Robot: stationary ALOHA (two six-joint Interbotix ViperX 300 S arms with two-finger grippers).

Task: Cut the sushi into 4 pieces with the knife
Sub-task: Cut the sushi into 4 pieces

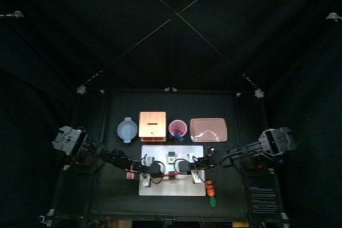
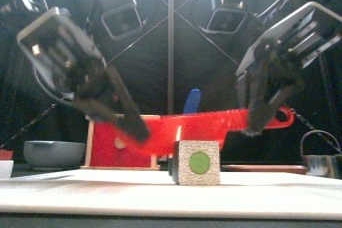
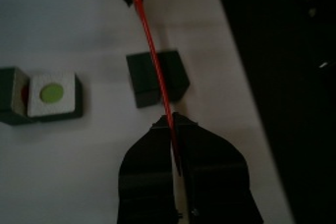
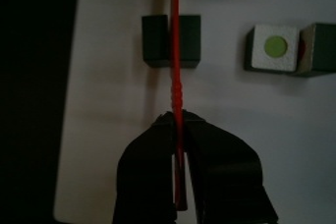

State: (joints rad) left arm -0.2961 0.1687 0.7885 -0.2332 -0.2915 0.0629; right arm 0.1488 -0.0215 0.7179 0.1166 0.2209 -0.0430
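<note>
A red toy knife (image 2: 201, 122) hangs level above the white cutting board (image 2: 80, 177), held at both ends. My left gripper (image 2: 138, 130) is shut on one end and my right gripper (image 2: 250, 124) on the handle end. In the left wrist view the knife (image 3: 151, 51) runs edge-on from my left gripper (image 3: 168, 125) across a dark sushi block (image 3: 141, 79). A second piece (image 3: 50, 95), showing a white face with a green centre, lies apart. The right wrist view shows my right gripper (image 4: 175, 120), the knife (image 4: 174, 71), the block (image 4: 191, 41) and the cut piece (image 4: 276, 46).
Behind the board (image 1: 171, 158) stand a blue-grey bowl (image 1: 127, 129), a wooden box (image 1: 154, 125) with a red drawer front, a red cup (image 1: 178, 129) holding a blue knife (image 2: 191, 100), and a pink tray (image 1: 209, 129). A small metal pail (image 2: 318, 164) sits at the right.
</note>
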